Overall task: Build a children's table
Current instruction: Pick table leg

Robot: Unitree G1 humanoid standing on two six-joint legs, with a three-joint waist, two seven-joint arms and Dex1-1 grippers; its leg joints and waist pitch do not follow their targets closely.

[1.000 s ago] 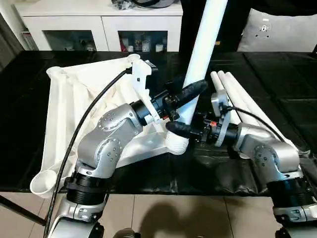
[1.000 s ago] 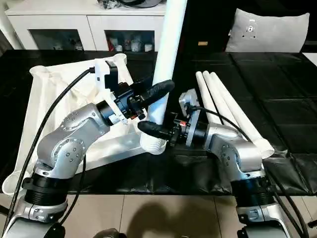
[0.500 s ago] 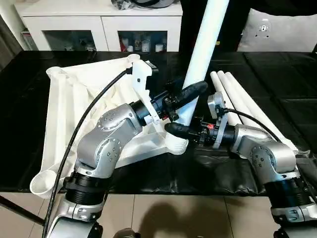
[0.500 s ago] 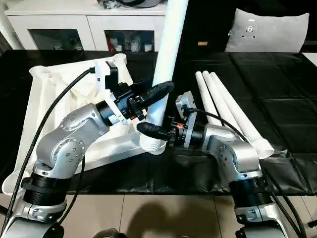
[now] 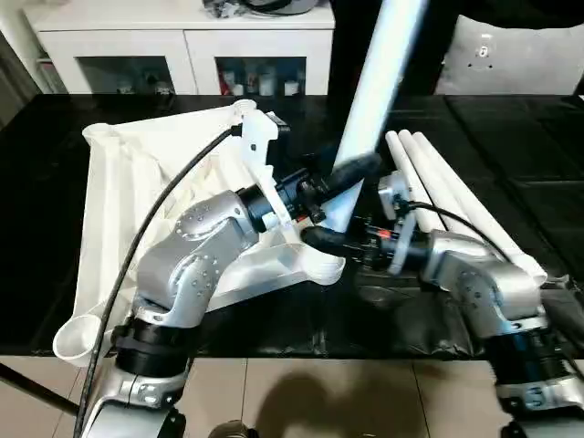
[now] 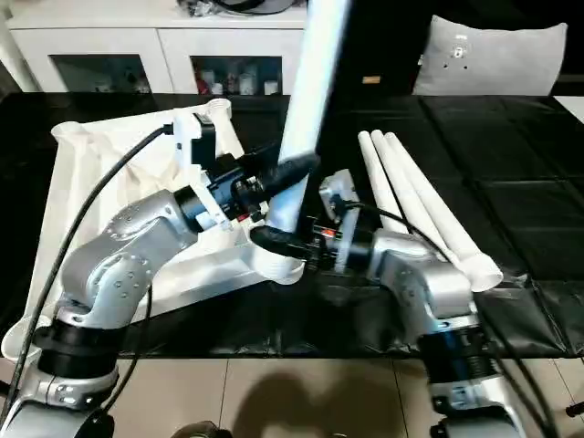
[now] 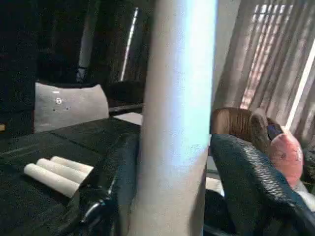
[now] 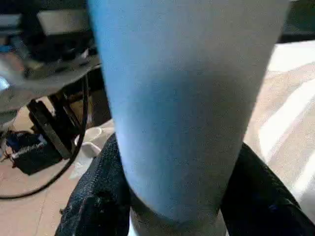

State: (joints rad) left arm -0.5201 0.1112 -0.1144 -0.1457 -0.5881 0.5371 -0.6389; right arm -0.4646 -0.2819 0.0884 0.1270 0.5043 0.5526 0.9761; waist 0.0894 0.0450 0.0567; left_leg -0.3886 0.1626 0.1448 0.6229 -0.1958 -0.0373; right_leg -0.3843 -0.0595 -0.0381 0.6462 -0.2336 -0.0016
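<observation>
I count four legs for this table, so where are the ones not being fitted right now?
The three spare legs lie side by side on the black table, on the robot's right, just beyond its right arm.

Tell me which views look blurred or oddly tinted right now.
Both eye views: arms and the upright leg smeared by motion, cabinet fairly crisp. Right wrist view: leg close up, soft, blue-tinted. Left wrist view: leg soft, bluish; bright light through blinds.
</observation>
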